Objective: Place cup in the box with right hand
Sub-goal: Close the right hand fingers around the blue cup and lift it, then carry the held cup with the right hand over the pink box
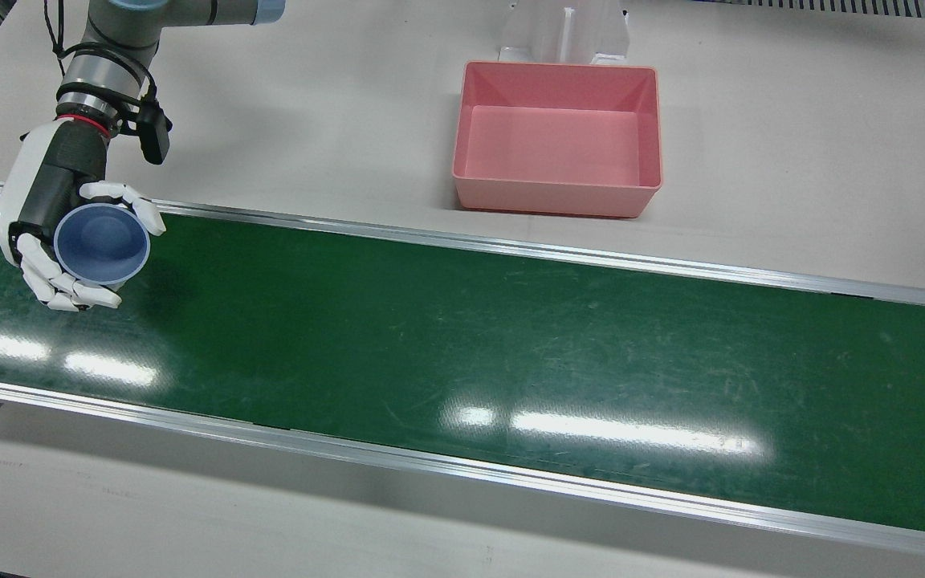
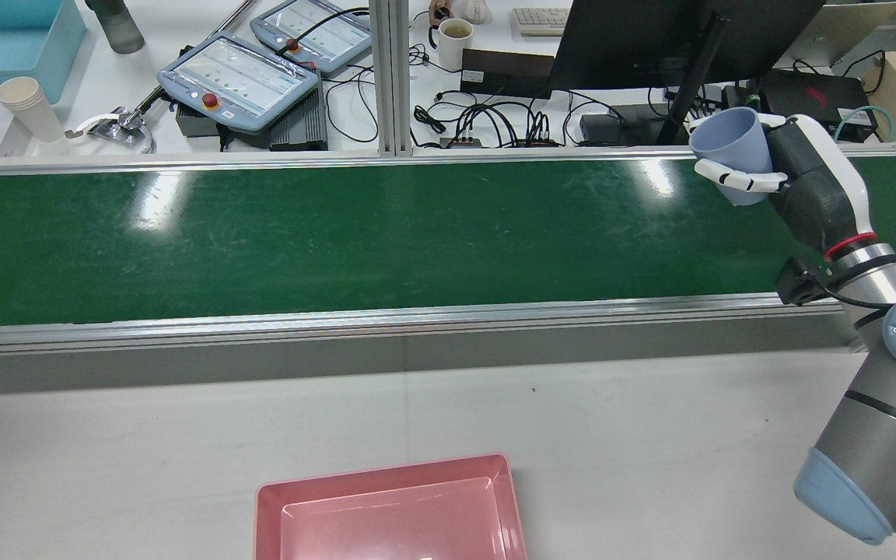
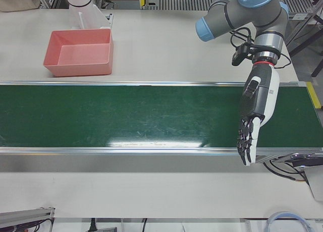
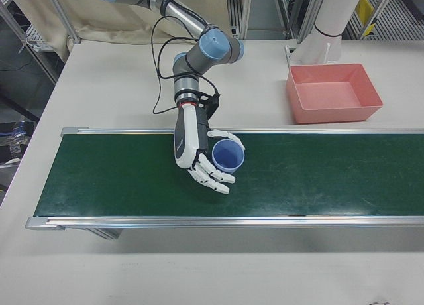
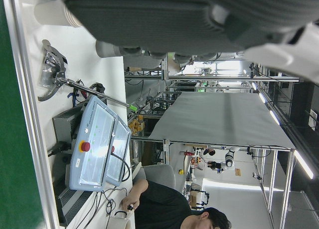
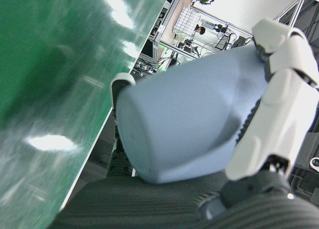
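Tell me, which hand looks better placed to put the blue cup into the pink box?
The right hand: it already holds the cup above the green belt. The left hand hangs open, farther from the box.

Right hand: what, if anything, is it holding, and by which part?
The right hand holds the blue cup by its side wall, fingers wrapped around the body below the rim, opening upward, above the green belt.

Grey arms, blue caps (white-and-black right hand (image 1: 61, 233))
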Tool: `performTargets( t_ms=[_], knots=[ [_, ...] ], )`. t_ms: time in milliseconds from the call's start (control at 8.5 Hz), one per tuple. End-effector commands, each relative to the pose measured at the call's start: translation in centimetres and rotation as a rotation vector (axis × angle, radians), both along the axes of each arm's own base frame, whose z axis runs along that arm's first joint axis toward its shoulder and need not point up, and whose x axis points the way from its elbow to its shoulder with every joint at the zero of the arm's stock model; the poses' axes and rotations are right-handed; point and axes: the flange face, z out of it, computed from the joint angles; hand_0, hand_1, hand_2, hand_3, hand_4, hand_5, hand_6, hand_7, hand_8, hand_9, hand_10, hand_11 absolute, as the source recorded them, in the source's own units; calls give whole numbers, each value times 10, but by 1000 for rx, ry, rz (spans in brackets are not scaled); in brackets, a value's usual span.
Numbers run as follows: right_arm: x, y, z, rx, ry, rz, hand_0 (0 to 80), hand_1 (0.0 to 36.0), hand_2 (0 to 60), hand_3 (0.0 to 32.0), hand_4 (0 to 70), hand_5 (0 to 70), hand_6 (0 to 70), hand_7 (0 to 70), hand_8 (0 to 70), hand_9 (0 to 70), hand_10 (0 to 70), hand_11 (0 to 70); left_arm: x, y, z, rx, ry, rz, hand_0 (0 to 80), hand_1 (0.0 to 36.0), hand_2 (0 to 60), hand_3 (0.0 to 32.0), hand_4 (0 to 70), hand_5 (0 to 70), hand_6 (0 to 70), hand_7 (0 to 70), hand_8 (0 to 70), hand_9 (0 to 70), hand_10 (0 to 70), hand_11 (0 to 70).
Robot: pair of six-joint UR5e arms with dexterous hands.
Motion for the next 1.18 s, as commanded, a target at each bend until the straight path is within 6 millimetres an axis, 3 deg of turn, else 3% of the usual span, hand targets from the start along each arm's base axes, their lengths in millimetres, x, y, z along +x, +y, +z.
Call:
performTargets(
  t_ms=[0,235,353,471,706,824,941,1059],
  knots=[
    [20,28,-92,142,-81,1,487,360,600,0,509,183,392,700,700,700,635,700,0,0,0,2,0,0,0,0,0,0,0,0,0,0,0,0,0,0],
    [-23,64,-129,211,-107,-114,492,356,600,0,558,173,383,700,680,700,589,700,1,0,0,0,0,1,0,0,0,0,0,0,0,0,0,0,0,0],
    [-56,80,-143,238,-95,-179,496,353,600,0,587,175,389,700,688,700,608,700,1,0,0,0,0,1,0,0,0,0,0,0,0,0,0,0,0,0],
    [-80,91,-163,284,-46,-216,517,360,600,0,680,189,422,700,700,700,670,700,1,0,0,0,0,1,0,0,0,0,0,0,0,0,0,0,0,0],
    [-76,121,-198,464,254,-286,536,360,600,0,700,195,439,700,700,700,700,700,1,0,0,0,0,1,0,0,0,0,0,0,0,0,0,0,0,0],
    [-69,131,-200,492,380,-308,529,360,600,0,700,192,432,700,700,700,700,700,1,0,0,0,0,1,0,0,0,0,0,0,0,0,0,0,0,0],
    [-81,141,-197,531,471,-341,514,360,600,0,700,185,414,700,700,700,683,700,1,0,0,0,0,1,0,0,0,0,0,0,0,0,0,0,0,0],
    [-119,163,-188,559,536,-411,507,356,600,0,661,181,399,700,686,700,664,700,1,0,1,-1,0,1,0,0,0,0,0,0,0,0,0,0,0,0]
  ],
)
